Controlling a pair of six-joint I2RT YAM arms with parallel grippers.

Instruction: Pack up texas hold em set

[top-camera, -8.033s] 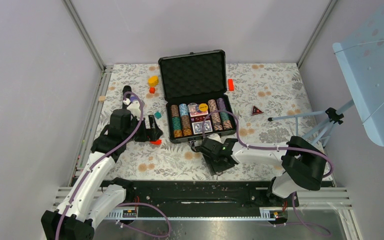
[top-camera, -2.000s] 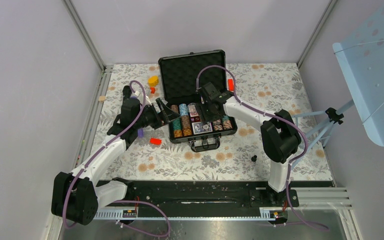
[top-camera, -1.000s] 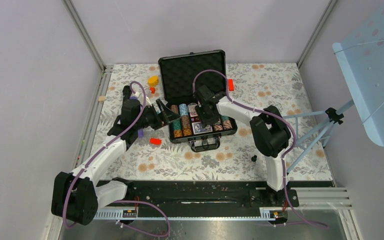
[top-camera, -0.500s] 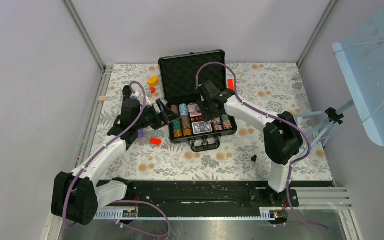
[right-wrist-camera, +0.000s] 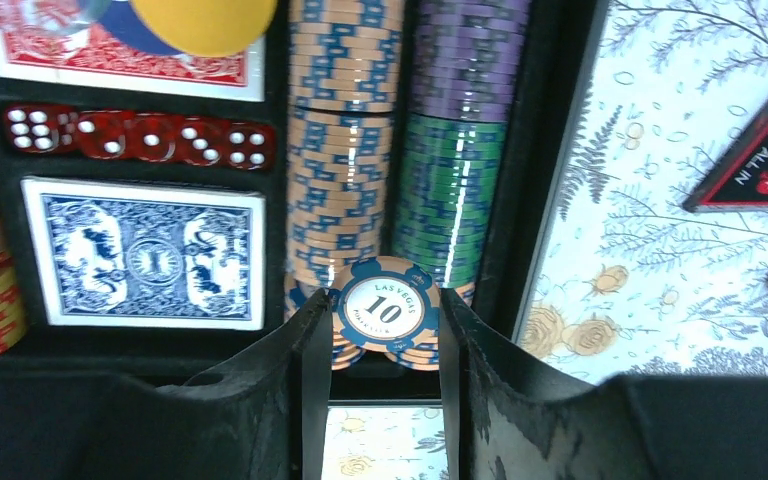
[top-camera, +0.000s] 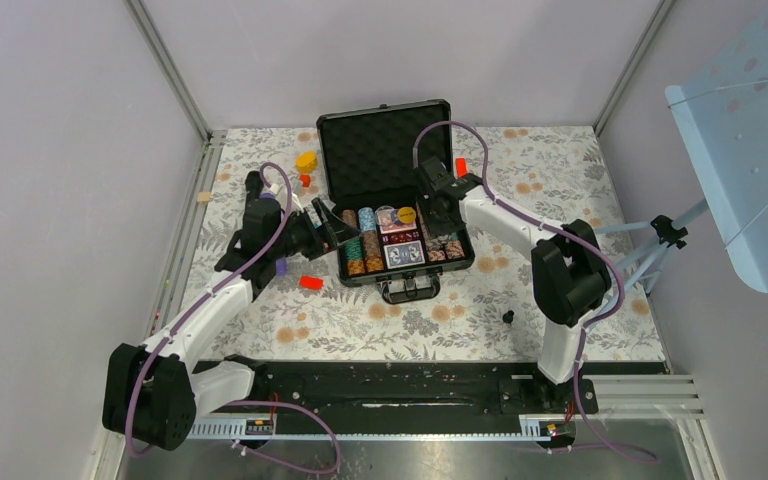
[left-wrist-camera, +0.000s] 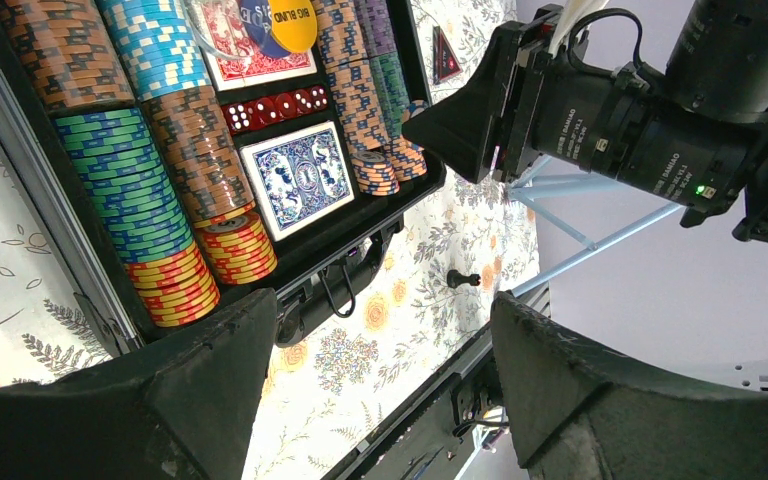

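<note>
Top external view showed the case [top-camera: 385, 150] standing open at the middle of the tabletop's far edge, with its lid upright toward that edge and its handle [top-camera: 407, 290] facing the near edge. The tray held rows of poker chips [top-camera: 358, 250] on both sides of a centre section. In that section lay a red-backed deck [right-wrist-camera: 110, 70] partly under a yellow button [right-wrist-camera: 200, 15], then a line of red dice [right-wrist-camera: 130, 140], then a blue-backed deck [right-wrist-camera: 145, 250].

The left gripper [top-camera: 332, 225] hung just beside the left wall of the case. Its jaws were spread wide, and the left wrist view showed the tray through the gap.

The right gripper [top-camera: 438, 212] was over the right-hand rows. In the right wrist view its fingers [right-wrist-camera: 260, 400] stood apart on either side of a chip marked 10 [right-wrist-camera: 385, 310], which they held face-up above the near ends of the two right-hand rows. The chip filled the gap edge to edge.

An all-in marker [right-wrist-camera: 755, 160] lay on the tabletop just right of the case. A yellow block [top-camera: 306, 160] sat toward the far-left corner, and a red block [top-camera: 310, 282] lay just left of the case.
</note>
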